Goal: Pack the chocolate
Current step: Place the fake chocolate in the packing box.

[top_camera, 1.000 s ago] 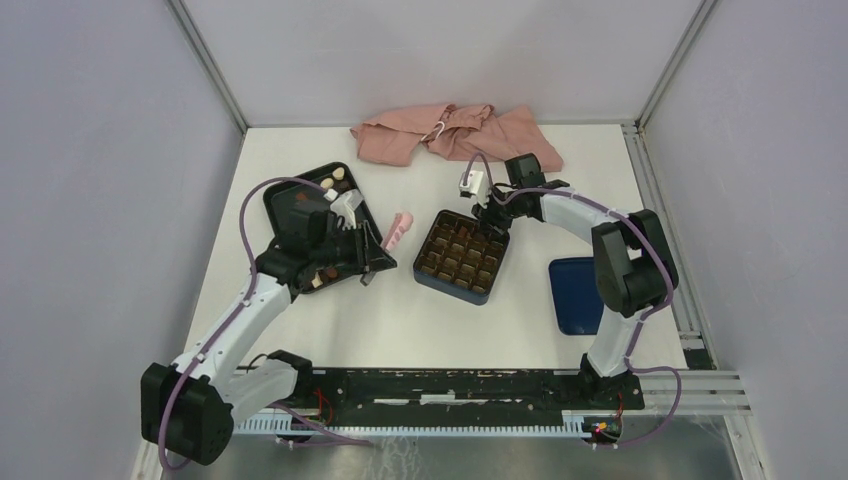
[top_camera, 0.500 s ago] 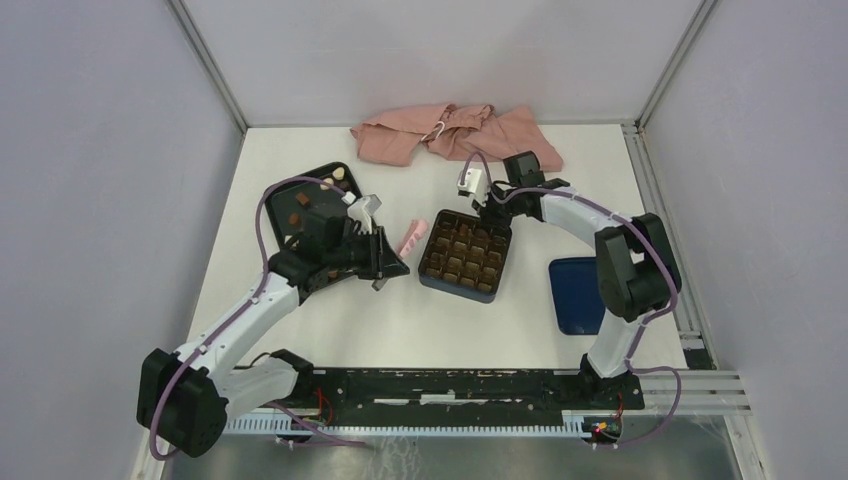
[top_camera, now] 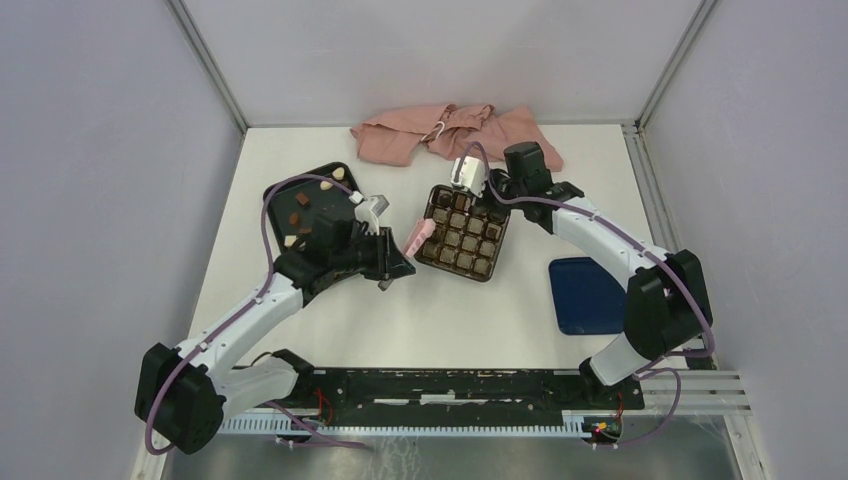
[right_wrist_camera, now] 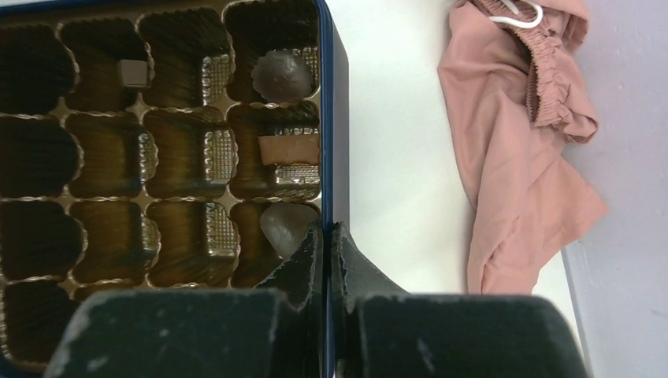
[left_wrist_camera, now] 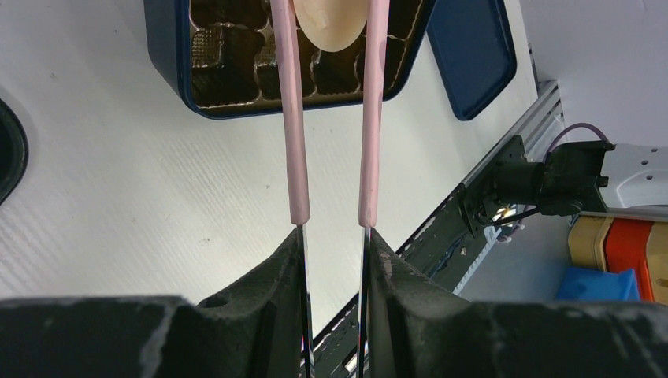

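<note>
The dark blue box with the brown gridded insert [top_camera: 462,235] is tilted mid-table, its far side held up off the table. My right gripper [top_camera: 487,188] is shut on its far wall [right_wrist_camera: 324,118], one finger inside and one outside. A few chocolates lie in cells near it: a dark round one [right_wrist_camera: 281,75], a light brown square [right_wrist_camera: 288,150] and a dark one [right_wrist_camera: 283,224]. My left gripper [top_camera: 386,258] is shut on pink-tipped tweezers [left_wrist_camera: 290,118]. The tweezers pinch a cream-white chocolate [left_wrist_camera: 335,24] over the box's left edge [left_wrist_camera: 169,63]. More chocolates [top_camera: 303,201] lie in the black tray [top_camera: 280,192] at the left.
A pink cloth [top_camera: 450,135] lies crumpled at the back, close behind the right gripper. The dark blue lid [top_camera: 585,295] lies at the right. The arms' base rail [top_camera: 450,385] runs along the near edge.
The left gripper moved right from the tray with the tweezers and the cream chocolate, reaching the box. The right gripper lifted the box's far side, tilting it towards the near side.
</note>
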You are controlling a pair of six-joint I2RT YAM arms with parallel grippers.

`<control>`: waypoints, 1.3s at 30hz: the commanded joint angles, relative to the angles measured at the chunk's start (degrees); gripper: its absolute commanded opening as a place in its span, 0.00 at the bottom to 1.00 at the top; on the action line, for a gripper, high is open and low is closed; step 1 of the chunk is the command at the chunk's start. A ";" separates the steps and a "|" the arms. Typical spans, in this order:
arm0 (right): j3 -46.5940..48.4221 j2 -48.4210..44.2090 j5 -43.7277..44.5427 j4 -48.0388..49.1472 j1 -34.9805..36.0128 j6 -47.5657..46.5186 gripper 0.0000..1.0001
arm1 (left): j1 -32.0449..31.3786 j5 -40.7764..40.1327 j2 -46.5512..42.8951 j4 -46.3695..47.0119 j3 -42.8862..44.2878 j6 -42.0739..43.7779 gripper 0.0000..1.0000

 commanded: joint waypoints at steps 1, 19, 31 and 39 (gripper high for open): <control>-0.38 -1.86 1.42 2.78 0.47 0.57 0.00 | -1.04 -2.17 -0.52 3.33 0.33 1.88 0.05; 0.00 -0.30 -2.22 1.52 0.91 1.90 0.00 | -8.76 -17.38 6.94 -0.01 6.64 4.62 0.04; 0.23 1.00 -4.18 0.88 0.97 2.42 0.00 | -10.56 -20.81 10.14 -0.77 9.80 5.64 0.04; 0.15 1.21 -4.33 0.85 1.01 2.51 0.00 | -10.96 -22.20 10.60 -2.05 9.64 5.97 0.04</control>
